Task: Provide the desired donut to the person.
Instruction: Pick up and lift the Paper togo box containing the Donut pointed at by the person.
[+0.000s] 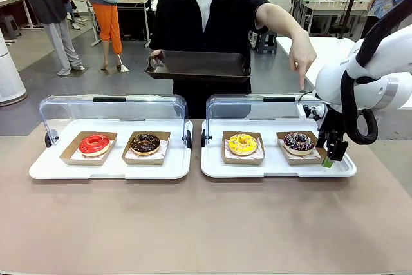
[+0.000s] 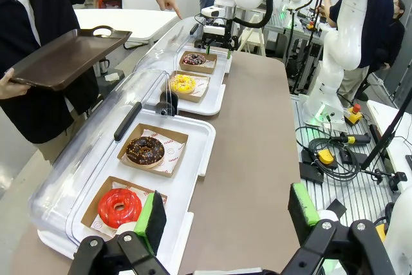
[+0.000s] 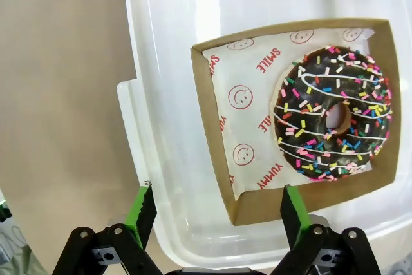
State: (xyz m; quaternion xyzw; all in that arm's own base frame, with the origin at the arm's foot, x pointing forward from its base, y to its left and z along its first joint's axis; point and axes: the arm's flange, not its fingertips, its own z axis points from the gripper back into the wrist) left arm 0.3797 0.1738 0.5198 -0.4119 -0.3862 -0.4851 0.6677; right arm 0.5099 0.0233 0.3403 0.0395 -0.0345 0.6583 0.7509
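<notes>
**Green pads spread wide, donut not yet picked up**

Nearest, at the bottom of the left wrist view, the left gripper point(image 2: 228, 214) is hovering with its fingers spread wide and holding nothing, high above the table. Lower right in the front view, the right gripper point(image 1: 331, 154) is hanging over the front right corner of the right tray point(image 1: 277, 169). Its fingers are likewise spread and empty. In its own wrist view they are hovering at the edge of the cardboard box point(image 3: 209, 127) that is carrying the sprinkled chocolate donut point(image 3: 309, 127). That donut is lying untouched in its box.

Farther back, upper right of the front view, the person's hand point(image 1: 301, 53) is pointing down toward it, so it is probably the wanted one. At upper centre the person is holding out a dark serving tray point(image 1: 198, 66) with nothing on it. The choice seems made; gripping, lifting and delivering are all remaining.
</notes>
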